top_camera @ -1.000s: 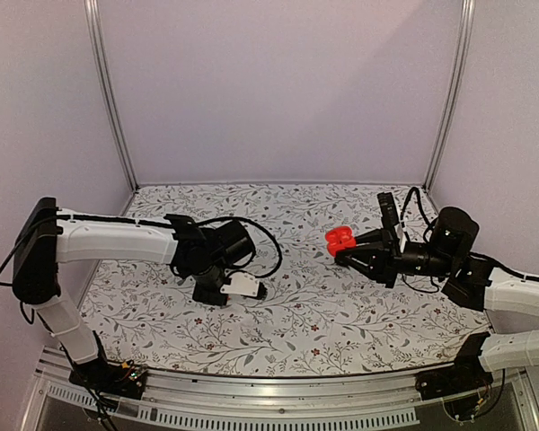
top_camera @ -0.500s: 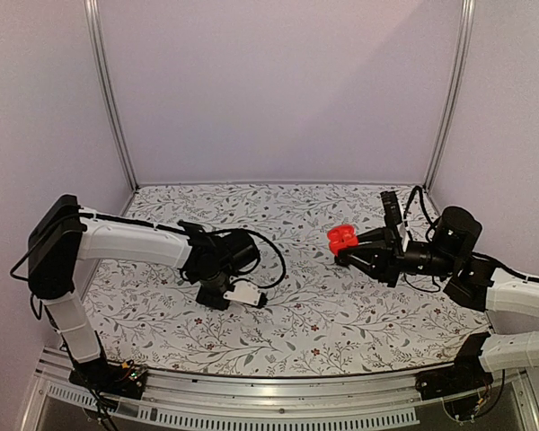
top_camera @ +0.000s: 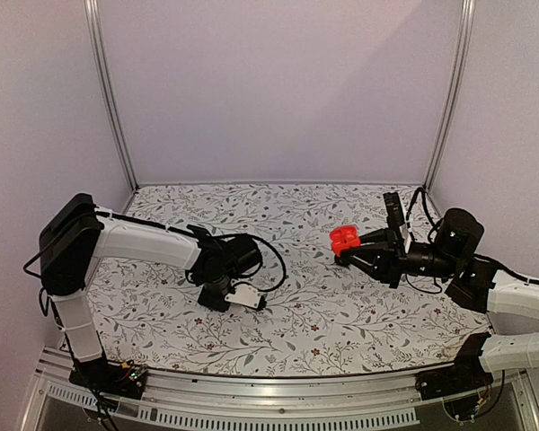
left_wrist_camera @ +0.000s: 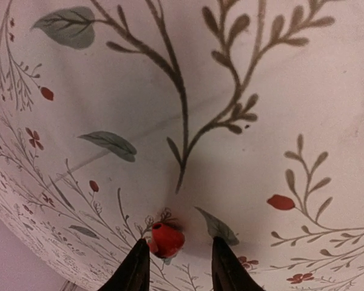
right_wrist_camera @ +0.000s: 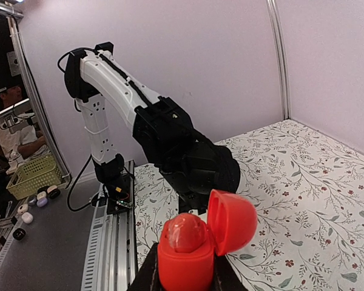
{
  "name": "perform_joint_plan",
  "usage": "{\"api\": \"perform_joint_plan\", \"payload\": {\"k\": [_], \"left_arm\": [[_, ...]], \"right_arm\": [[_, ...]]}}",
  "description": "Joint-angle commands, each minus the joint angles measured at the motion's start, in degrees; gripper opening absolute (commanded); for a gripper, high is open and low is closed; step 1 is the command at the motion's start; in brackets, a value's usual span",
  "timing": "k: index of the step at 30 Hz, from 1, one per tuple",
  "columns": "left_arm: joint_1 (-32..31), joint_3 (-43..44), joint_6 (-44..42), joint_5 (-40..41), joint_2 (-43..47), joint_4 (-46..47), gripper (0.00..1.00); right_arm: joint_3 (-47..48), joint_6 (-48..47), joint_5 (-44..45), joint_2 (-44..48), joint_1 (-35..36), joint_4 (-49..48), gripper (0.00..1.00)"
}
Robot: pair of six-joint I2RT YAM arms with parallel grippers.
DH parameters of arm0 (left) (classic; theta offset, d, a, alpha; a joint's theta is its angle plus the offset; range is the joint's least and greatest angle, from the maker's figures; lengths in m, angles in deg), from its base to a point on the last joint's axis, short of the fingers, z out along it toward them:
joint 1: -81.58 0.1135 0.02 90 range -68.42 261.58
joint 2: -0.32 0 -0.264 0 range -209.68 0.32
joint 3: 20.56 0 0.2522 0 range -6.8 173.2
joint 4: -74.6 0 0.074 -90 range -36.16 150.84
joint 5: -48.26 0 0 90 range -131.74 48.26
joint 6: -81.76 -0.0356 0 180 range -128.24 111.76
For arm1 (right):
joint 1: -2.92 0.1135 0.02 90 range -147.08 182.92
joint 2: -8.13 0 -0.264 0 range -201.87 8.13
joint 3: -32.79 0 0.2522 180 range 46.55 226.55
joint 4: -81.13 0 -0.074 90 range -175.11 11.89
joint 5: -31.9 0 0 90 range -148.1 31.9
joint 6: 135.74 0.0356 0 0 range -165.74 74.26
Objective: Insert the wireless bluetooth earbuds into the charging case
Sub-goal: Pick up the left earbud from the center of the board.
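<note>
swung rightward at the left arm's elbow (top_camera: pixel 70 242) over the last second. drawn a little toward the near side at the left gripper (top_camera: pixel 242 297). nudged a hair rightward: red charging case (top_camera: pixel 343 239) with right gripper (top_camera: pixel 349 251).

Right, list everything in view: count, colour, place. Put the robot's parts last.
charging case: one, red, lid flipped open, held above the table
seated earbud: one, glossy red, sitting in the open case
loose earbud: one, red, lying on the table between the left fingertips
table: one, white cloth with a leaf and flower print
basket: one, yellow, off the table beyond the left arm's base
left gripper: one, dark fingers, lowered to the table, open around the loose earbud
right gripper: one, dark fingers, closed on the body of the charging case
</note>
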Motion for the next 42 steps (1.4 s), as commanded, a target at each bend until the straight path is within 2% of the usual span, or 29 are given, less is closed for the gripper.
{"api": "perform_joint_plan", "payload": {"k": [1,26,34,42], "left_arm": [[1.2,1.7,-1.0,1.9,-3.1,0.6,0.34],[1.6,5.6,-0.1,-0.3,-6.8,-0.8,0.17],[1.6,6.7,1.4,-2.1,-5.3,-1.2,0.14],[1.5,8.9,5.0,-7.7,-0.3,-0.8,0.14]], "right_arm": [[-0.8,0.0,0.0,1.3,-0.5,0.0,0.00],[-1.4,-0.1,0.3,2.8,-0.8,0.7,0.00],[-1.2,-0.3,0.2,2.5,-0.8,0.6,0.00],[-1.1,-0.3,0.3,2.1,-0.8,0.3,0.00]]}}
